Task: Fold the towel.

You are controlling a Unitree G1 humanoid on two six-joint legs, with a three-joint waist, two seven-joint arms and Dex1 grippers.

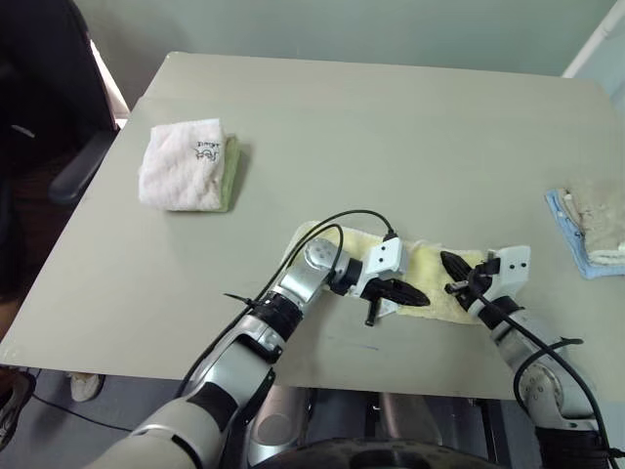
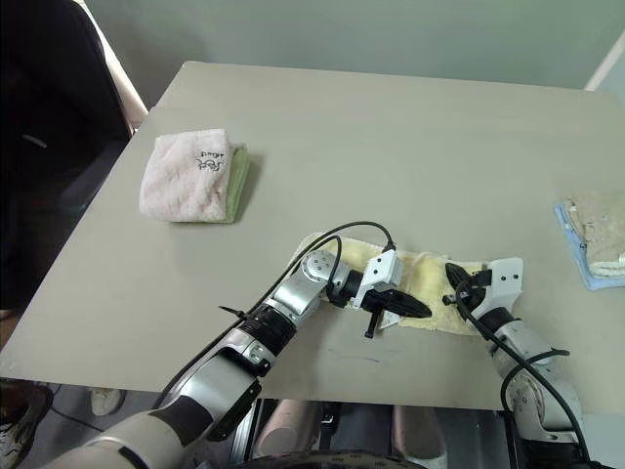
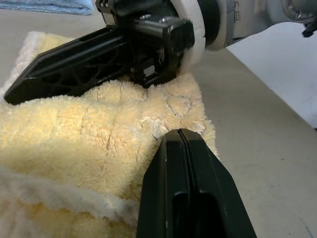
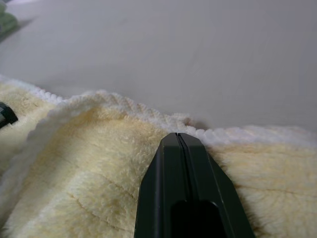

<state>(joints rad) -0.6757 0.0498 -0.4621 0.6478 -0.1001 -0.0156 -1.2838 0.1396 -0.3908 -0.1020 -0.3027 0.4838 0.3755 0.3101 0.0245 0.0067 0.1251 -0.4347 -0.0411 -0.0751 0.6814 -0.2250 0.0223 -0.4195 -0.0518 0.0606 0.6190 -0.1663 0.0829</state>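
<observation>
Soft even daylight, blurred wrist foregrounds.

- Right gripper (image 4: 181,136): two black fingers pressed flat together, only a thin seam between them, rising from the lower edge and tapering to a blunt tip.
- Tip resting over the towel (image 4: 89,163), just short of its far border; whether any cloth is pinched, not discernible.
- Pale yellow terry pile, fluffy, creased in shallow lines, spreading to both sides of the fingers.
- Whitish ribbed edging (image 4: 133,111) running along the far border, slightly raised and curling over at one side.
- Beyond the edging, bare grey-beige table (image 4: 198,54), smooth, faintly marked.
- At one edge, a small black part (image 4: 6,115) lying against the towel.
- In the far corner, a scrap of green cloth (image 4: 6,22), blurred.
</observation>
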